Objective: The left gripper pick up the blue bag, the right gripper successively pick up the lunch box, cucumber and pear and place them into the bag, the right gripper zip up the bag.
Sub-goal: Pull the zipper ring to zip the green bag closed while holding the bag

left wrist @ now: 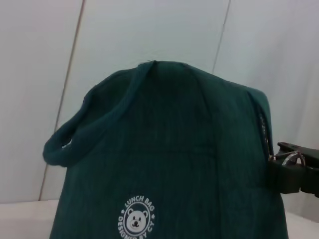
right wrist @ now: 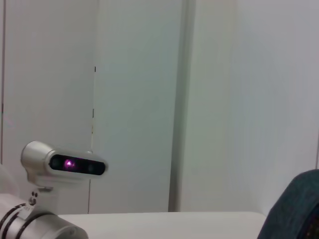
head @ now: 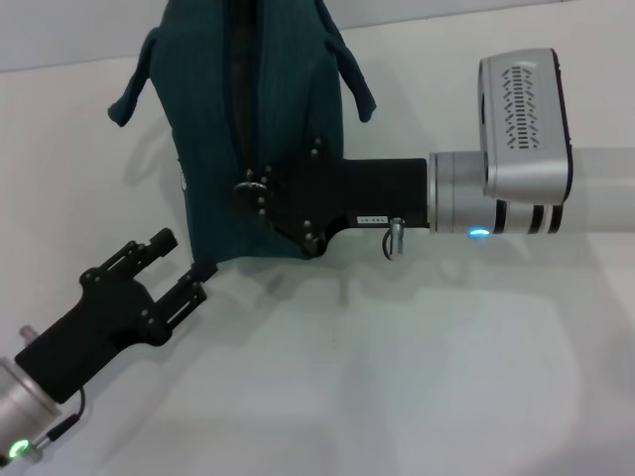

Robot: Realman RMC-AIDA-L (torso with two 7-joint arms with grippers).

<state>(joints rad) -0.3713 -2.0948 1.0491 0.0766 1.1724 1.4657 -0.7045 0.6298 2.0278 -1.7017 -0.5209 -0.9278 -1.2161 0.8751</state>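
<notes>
The blue bag [head: 253, 129] is standing upright on the white table [head: 446, 367], at about 12 o'clock in the head view, and its zipper line [head: 241, 99] is running straight down toward 6 o'clock. The ring pull [head: 250, 186] is sitting at the lower part of that line. The right gripper [head: 260, 196] is reaching in from 3 o'clock and is meeting the pull; its fingers look narrow, seemingly pinching it. The left gripper [head: 179, 266] is waiting at 7 o'clock, fingers spread wide, touching nothing. The right arm is clearly nearer.
</notes>
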